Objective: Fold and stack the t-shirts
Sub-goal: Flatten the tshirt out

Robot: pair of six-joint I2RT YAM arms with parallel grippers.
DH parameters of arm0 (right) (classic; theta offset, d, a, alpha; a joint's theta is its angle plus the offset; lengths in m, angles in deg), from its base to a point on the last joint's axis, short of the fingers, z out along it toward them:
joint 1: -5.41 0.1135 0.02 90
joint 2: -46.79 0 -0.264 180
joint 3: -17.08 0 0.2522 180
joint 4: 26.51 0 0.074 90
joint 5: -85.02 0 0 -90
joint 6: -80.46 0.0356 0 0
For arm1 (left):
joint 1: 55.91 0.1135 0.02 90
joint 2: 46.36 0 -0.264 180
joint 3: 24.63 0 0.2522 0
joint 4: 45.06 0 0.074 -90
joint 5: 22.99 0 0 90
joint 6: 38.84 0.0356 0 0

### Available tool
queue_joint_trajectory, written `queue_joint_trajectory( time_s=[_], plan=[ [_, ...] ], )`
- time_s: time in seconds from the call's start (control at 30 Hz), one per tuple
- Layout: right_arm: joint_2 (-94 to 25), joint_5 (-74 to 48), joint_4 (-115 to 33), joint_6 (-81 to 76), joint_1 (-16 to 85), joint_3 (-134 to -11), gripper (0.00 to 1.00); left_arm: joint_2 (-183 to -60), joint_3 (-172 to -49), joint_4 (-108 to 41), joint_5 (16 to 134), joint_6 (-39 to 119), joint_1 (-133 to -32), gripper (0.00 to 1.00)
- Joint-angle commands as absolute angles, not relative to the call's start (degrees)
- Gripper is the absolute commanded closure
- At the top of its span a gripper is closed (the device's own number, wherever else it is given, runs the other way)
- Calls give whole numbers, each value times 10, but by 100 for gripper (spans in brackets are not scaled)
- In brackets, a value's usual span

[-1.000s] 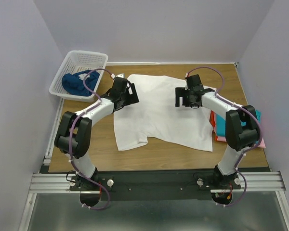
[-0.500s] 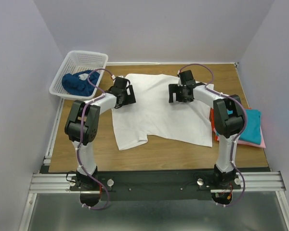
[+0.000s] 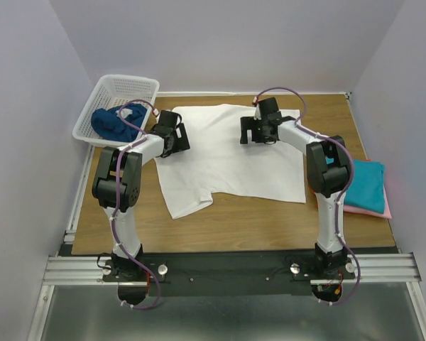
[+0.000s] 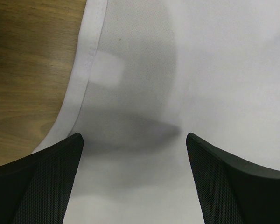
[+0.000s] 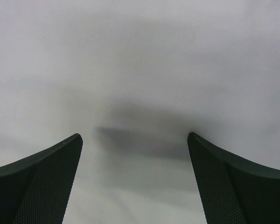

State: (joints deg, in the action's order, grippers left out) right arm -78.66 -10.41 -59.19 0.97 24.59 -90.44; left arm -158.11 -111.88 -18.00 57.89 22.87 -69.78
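A white t-shirt (image 3: 227, 160) lies spread flat on the wooden table (image 3: 234, 227). My left gripper (image 3: 176, 138) is open over its left edge; the left wrist view shows the hem (image 4: 86, 60) and white cloth between the spread fingers (image 4: 32, 182). My right gripper (image 3: 255, 133) is open over the shirt's upper right part; the right wrist view shows only white cloth (image 5: 140, 70) between its fingers (image 5: 233, 182). A dark blue shirt (image 3: 113, 121) lies bunched in the basket. A teal shirt (image 3: 362, 185) lies folded on a pink one (image 3: 385, 211) at the right.
The white lattice basket (image 3: 117, 106) stands at the table's back left corner. Walls close in the table on the left, back and right.
Both grippers moved to the left over the white shirt. The shirt has shifted back and left with them, and the right arm has uncovered more of the teal stack.
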Motion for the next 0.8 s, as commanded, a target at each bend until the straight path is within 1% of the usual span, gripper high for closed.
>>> queue_joint_trajectory(
  time_s=[0.0,0.1,0.2,0.33,0.47,0.5,0.57,0.6,0.67,0.77],
  plan=[
    [-788,-63,-612,-14,250,-918,0,-1570,-1140,-164,580,239,-700,2],
    [-731,-38,-612,-10,250,-922,0,-1526,-1163,-143,554,239,-723,2],
    [-667,-8,-612,21,250,-910,0,-1487,-1157,-130,545,231,-748,2],
    [-565,72,-610,113,250,-826,0,-1389,-1106,-105,489,168,-784,2],
    [-462,115,-607,177,251,-696,0,-1294,-1009,-75,483,102,-816,2],
    [-441,123,-607,187,250,-676,0,-1276,-959,-73,488,88,-818,2],
    [-387,144,-608,210,250,-636,0,-1221,-908,-69,510,53,-823,2],
    [-371,150,-608,217,250,-602,0,-1204,-863,-68,527,49,-824,2],
    [-333,161,-607,231,249,-578,0,-1156,-824,-41,538,26,-830,2],
    [-310,159,-607,230,249,-551,0,-1097,-755,-19,546,-16,-832,2]
  ],
)
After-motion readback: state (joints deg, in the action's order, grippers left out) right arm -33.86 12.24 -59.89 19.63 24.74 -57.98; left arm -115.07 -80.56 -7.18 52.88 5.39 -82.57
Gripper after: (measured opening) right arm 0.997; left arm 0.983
